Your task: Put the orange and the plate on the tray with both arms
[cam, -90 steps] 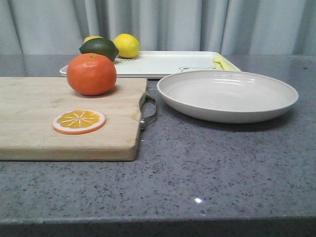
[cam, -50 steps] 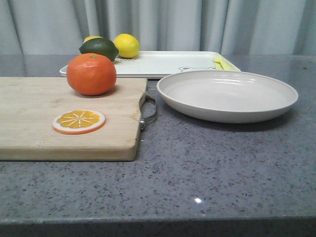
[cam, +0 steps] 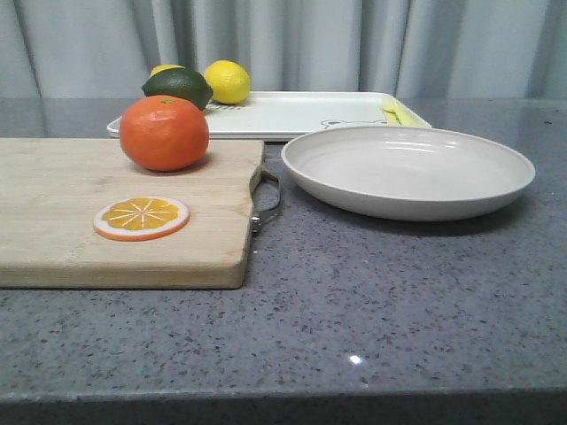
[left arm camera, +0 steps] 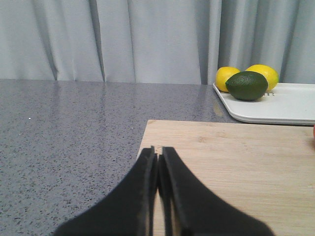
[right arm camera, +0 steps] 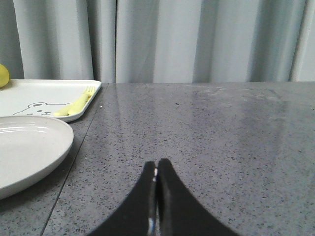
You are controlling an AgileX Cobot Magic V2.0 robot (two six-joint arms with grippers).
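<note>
The orange (cam: 165, 133) sits on the far part of a wooden cutting board (cam: 62, 221) at the left. The off-white plate (cam: 407, 170) rests on the grey table to the board's right. The white tray (cam: 292, 113) with a bear drawing lies behind both. No gripper shows in the front view. My left gripper (left arm camera: 157, 151) is shut and empty above the board's near corner (left arm camera: 236, 162). The orange is only a sliver at that view's edge (left arm camera: 313, 142). My right gripper (right arm camera: 156, 163) is shut and empty over bare table, right of the plate (right arm camera: 24, 147) and the tray (right arm camera: 44, 96).
A lime (cam: 178, 87) and two lemons (cam: 228, 81) sit at the tray's left end, and a yellow fork (cam: 394, 111) lies at its right end. An orange slice (cam: 142, 217) lies on the board. The board's metal handle (cam: 268, 199) points toward the plate. Curtains hang behind.
</note>
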